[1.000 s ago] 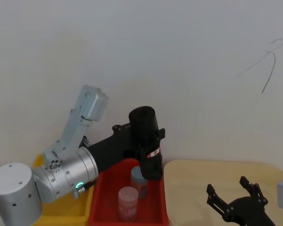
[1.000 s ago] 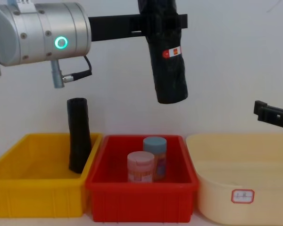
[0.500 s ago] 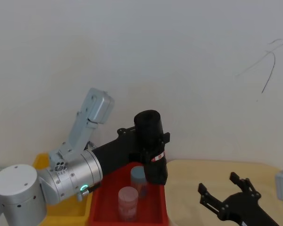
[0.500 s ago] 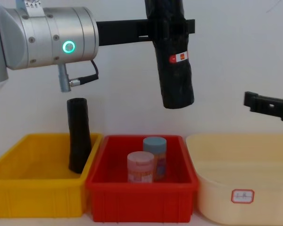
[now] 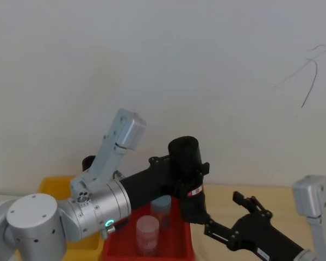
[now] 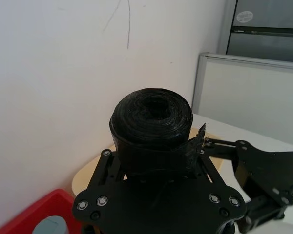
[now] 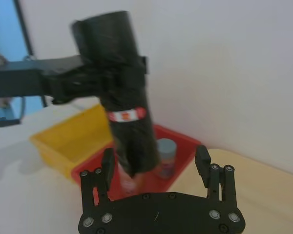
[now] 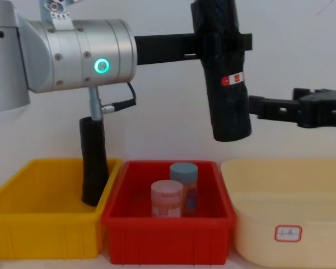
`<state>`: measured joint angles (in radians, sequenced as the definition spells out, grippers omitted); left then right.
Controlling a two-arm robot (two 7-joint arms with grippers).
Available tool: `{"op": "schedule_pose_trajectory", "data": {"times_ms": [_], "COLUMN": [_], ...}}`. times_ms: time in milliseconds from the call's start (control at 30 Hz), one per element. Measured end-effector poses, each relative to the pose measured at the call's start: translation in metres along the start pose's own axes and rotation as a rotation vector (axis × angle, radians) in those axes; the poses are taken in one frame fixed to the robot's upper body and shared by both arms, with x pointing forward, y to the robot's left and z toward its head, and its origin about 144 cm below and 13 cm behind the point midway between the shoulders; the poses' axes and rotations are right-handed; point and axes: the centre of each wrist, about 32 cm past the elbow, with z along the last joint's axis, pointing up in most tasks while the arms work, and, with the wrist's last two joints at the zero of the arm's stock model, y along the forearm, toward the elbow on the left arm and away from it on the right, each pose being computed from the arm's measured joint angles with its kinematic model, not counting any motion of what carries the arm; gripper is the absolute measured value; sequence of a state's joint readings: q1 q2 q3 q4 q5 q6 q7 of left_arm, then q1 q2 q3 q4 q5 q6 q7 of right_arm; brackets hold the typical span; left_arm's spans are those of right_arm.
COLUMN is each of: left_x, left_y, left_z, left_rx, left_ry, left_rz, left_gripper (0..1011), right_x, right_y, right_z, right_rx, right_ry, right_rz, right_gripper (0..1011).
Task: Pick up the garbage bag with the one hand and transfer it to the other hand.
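L gripper (image 8: 220, 42) pinches garbage bag (image 8: 228, 95) approx. upright above red bin (image 8: 168, 231); R gripper (image 7: 155, 157), fingers spread, is just beside bag's lower end.

The black, red-labelled garbage bag (image 8: 227, 95) is held nearly upright in the air, clamped near its top by the left pincer (image 8: 241, 42).

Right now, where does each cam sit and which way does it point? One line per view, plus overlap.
Head: high on the robot, looking forward and down; shows left gripper clamping the bag roll, right gripper open.
Chest: lower, looking forward across yellow bin, red bin, cream tub; both grippers show.
Left wrist: behind its gripper, facing the roll's end.
Right wrist: behind its open gripper, facing the roll and bins.
Shared: each wrist view also catches the other gripper.
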<state>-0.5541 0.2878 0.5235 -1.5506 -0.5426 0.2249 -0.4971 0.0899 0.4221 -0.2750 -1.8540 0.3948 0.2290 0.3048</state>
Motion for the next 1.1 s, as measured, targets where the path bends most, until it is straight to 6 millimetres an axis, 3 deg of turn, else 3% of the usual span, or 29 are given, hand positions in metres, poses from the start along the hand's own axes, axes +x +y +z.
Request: {"op": "schedule_pose_trajectory", "data": {"times_ms": [500,1100], "left_x": [-0.003,-0.004], "left_y": [-0.011,-0.012], "left_z": [-0.003,0.007], "left_rx": [0.000,-0.021], "left_ry": [0.010,0.016], "left_rz": [-0.019,-0.051], "left_gripper": [435,435], "right_x": [-0.001,0.001], "right_y": [0.018,0.033], "right_z": [0.014,0.013], "right_rx": [-0.019,-0.032], "right_ry": [-0.018,-0.032], "right_rz": [0.118,0.151], "right_gripper": [1000,1000]}}
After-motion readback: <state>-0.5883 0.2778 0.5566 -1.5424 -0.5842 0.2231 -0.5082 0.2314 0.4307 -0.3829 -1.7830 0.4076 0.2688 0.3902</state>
